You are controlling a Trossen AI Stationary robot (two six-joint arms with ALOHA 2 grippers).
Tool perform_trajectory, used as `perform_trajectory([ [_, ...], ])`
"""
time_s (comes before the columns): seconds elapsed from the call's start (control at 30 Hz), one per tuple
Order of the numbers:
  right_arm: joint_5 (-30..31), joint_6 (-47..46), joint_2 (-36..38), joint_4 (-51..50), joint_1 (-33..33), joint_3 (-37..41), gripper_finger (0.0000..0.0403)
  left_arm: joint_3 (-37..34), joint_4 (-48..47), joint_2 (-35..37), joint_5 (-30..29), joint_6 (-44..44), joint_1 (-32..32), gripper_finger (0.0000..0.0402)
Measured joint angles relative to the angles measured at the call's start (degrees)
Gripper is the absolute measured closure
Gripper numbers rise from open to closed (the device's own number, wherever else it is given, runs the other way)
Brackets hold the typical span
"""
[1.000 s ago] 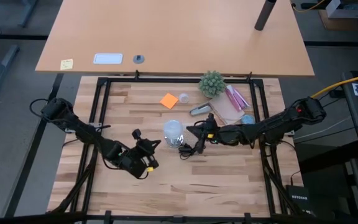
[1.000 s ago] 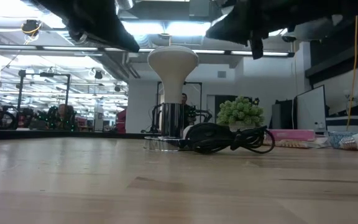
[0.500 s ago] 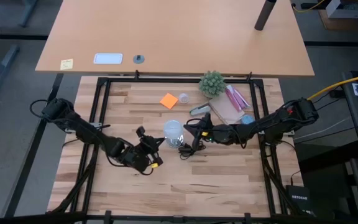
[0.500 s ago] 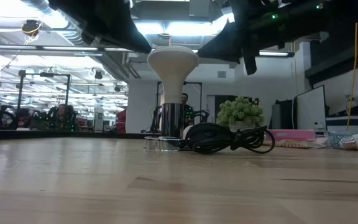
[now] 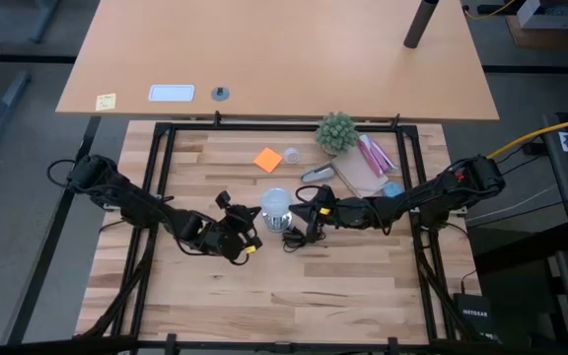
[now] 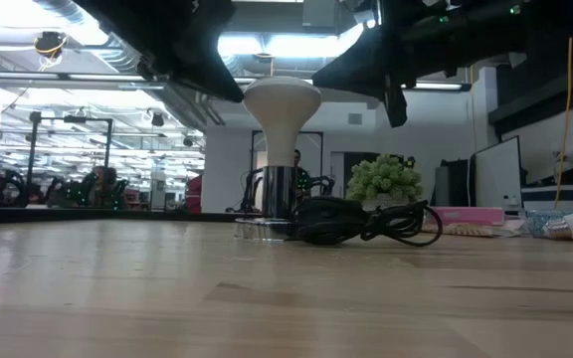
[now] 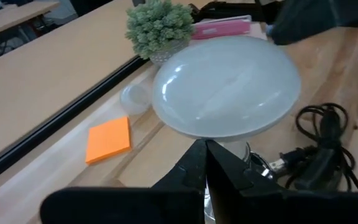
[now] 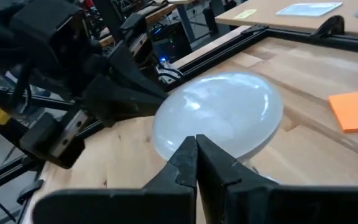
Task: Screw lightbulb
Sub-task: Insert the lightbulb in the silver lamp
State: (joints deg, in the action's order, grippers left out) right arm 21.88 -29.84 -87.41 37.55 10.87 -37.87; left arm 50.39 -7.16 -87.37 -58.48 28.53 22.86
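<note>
So the lightbulb (image 6: 282, 107) is seen standing upright near the middle of the tabletop (image 5: 343, 286), its neck already sat in the shiny silver base (image 6: 279, 204), with the black cord (image 6: 366, 221) bunched up just beside it. It's flanked by both arms: the left end effector (image 5: 248, 223) is parked close on one side of the white head and the right end effector (image 5: 301, 212) close on the other, both with fingers pressed together and nothing clamped. That pincer-style placement is probably meant for nudging or turning the head from both sides, though actual contact can't be confirmed. A small green plant (image 5: 336, 131) and an orange sticky note (image 5: 268, 159) are left further back. A readable "NETGEAR" brand mark can be made out on the black box at the lower right.
</note>
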Motion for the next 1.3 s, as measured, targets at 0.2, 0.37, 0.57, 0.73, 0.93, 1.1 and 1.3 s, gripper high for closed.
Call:
perform_trajectory([
  [0.2, -0.8, -2.0, -2.0, 2.8, 0.0, 0.0, 0.0397, -0.2, -0.1, 0.0, -0.1, -0.9, -2.4, 0.04],
  [0.37, -2.1, 0.2, -2.3, 6.9, 0.0, 0.0, 0.0397, -0.3, -2.1, 0.0, -0.2, -0.4, -3.6, 0.04],
  [0.57, -1.9, 5.5, 0.9, 8.1, 0.0, 0.0, 0.0397, -0.3, -2.5, 0.6, -3.7, -0.4, -1.0, 0.04],
  [0.73, 4.5, 12.4, 2.2, 5.8, -0.2, 0.0, 0.0397, -0.3, -2.4, 1.6, -3.6, -0.3, 2.2, 0.04],
  [0.93, 7.0, 12.6, 2.0, 0.2, -2.9, 0.0, 0.0397, -0.3, -0.5, 1.0, 1.9, 2.9, 4.0, 0.04],
  [1.1, 7.0, 12.1, 2.0, -0.5, -3.9, 0.0, 0.0397, -0.3, 5.0, -1.8, 3.6, 0.8, 3.7, 0.04],
  [1.3, 6.6, 12.1, 2.0, -2.9, -3.8, 0.0, 0.0397, -0.4, 6.8, -2.7, 3.1, -0.4, 2.1, 0.04],
])
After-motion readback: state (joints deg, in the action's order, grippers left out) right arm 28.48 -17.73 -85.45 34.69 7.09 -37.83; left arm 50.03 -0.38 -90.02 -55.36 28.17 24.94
